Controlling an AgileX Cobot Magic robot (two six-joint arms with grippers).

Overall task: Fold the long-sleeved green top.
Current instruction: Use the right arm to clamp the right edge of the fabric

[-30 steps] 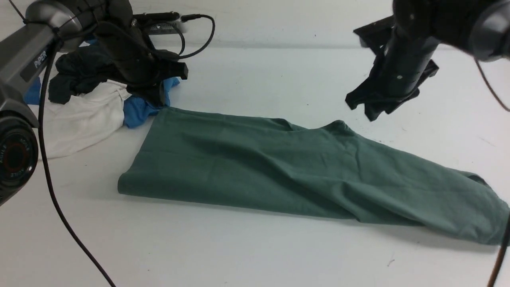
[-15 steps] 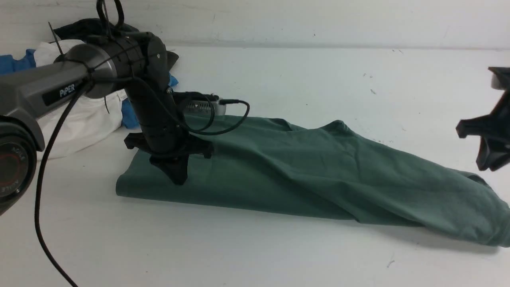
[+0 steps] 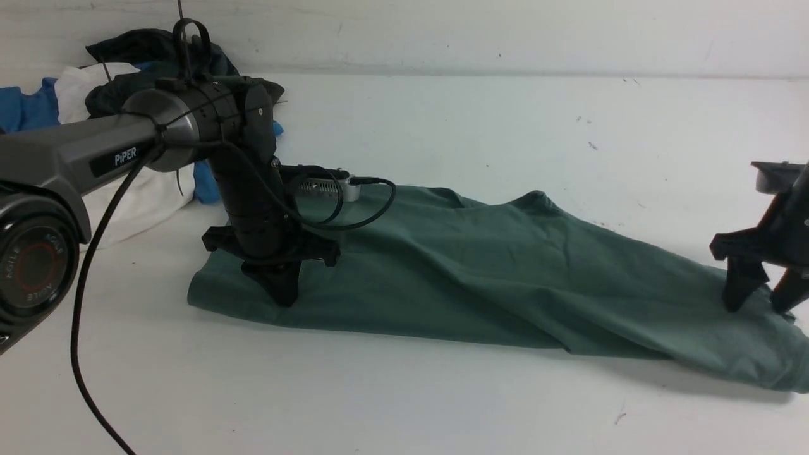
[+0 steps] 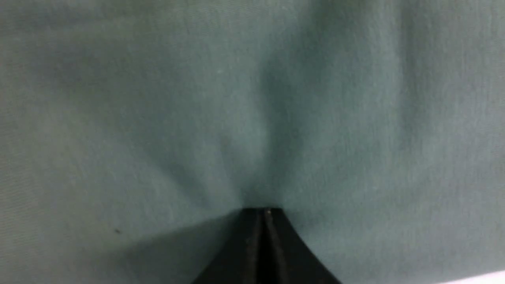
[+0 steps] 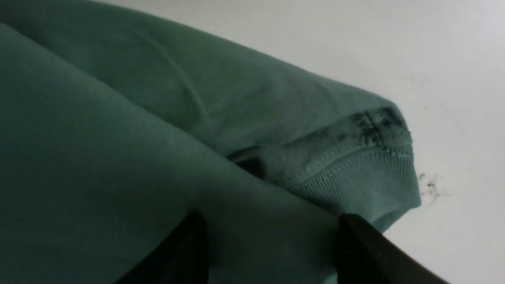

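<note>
Since a second ago the left end effector (image 3: 282, 296) has dropped onto the left end of the green long-sleeved top (image 3: 480, 272), jaws shut, tip dug into puckered cloth; might be pinching some, too blurry to say; the right end effector (image 3: 760, 303) came down to the top's right end, jaws apart over fabric near the ribbed cuff (image 5: 367, 185), gripping nothing; top lies stretched across the white tabletop (image 3: 404, 392); white, blue and dark clothes (image 3: 142, 189) heaped back left by the pale wall (image 3: 474, 31).
</note>
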